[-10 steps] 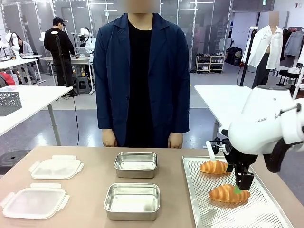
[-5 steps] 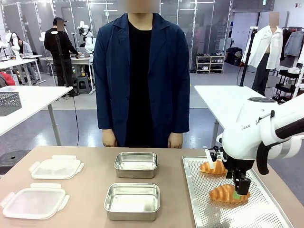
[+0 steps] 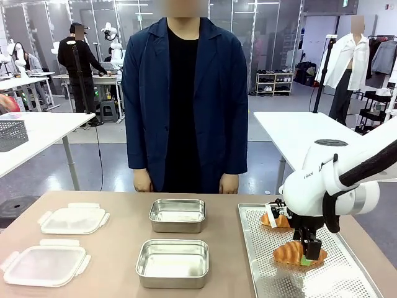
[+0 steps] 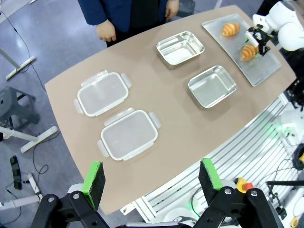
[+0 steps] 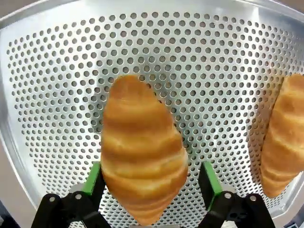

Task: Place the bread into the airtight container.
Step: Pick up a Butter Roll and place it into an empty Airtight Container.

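Observation:
Two croissants lie on a perforated metal tray (image 3: 347, 279) at the right. My right gripper (image 3: 308, 254) is down over the near croissant (image 3: 286, 251). In the right wrist view that croissant (image 5: 142, 142) sits between the green pads (image 5: 92, 178); one pad touches it and a small gap shows at the other, so the right gripper (image 5: 151, 180) is open. The far croissant (image 3: 273, 220) lies free behind it. Two open steel containers stand mid-table, one near (image 3: 172, 244) and one far (image 3: 177, 201). My left gripper (image 4: 152, 183) hangs open high above the table.
Two clear lids (image 3: 44, 264) (image 3: 73, 219) lie at the table's left. A person in a dark jacket stands at the far edge, hands (image 3: 142, 181) hanging just beyond the table. Bare tabletop separates the containers from the tray.
My right gripper has come down and slightly left onto the near croissant, and its jaws have narrowed around it. Nothing else has moved.

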Controlling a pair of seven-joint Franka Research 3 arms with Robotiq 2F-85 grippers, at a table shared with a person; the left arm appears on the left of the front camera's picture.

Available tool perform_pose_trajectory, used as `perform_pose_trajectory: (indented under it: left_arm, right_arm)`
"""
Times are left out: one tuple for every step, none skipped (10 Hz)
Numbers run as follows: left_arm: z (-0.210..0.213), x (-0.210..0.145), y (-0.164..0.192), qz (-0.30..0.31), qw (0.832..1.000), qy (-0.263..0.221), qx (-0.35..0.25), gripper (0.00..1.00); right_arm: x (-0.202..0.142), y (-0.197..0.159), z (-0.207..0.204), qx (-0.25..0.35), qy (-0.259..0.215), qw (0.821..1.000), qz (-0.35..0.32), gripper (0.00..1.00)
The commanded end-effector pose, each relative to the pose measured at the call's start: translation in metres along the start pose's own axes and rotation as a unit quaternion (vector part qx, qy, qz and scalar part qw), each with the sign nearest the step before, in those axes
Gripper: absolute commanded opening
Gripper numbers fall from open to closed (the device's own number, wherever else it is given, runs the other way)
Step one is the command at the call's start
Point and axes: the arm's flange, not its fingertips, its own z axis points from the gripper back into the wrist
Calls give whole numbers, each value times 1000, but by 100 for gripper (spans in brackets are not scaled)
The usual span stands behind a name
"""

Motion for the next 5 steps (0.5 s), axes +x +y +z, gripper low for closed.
perform_pose_trajectory:
  left_arm:
    - [0, 1, -1, -4, 1000, 0, -1, 100]
    - [0, 1, -1, -4, 1000, 0, -1, 100]
    - [0, 1, -1, -4, 1000, 0, -1, 100]
    - [0, 1, -1, -4, 1000, 0, -1, 100]
    - [0, 1, -1, -4, 1000, 0, -1, 100]
  right_arm:
    - [3, -5, -3, -4, -7, 1000, 3, 80]
    - [3, -6, -3, 1, -4, 1000, 2, 71]
    - [4, -6, -2, 3, -4, 1000, 3, 60]
    - [5, -4, 2, 1, -6, 1000, 2, 51]
    - [7, 1, 11, 7, -19, 1000, 3, 41]
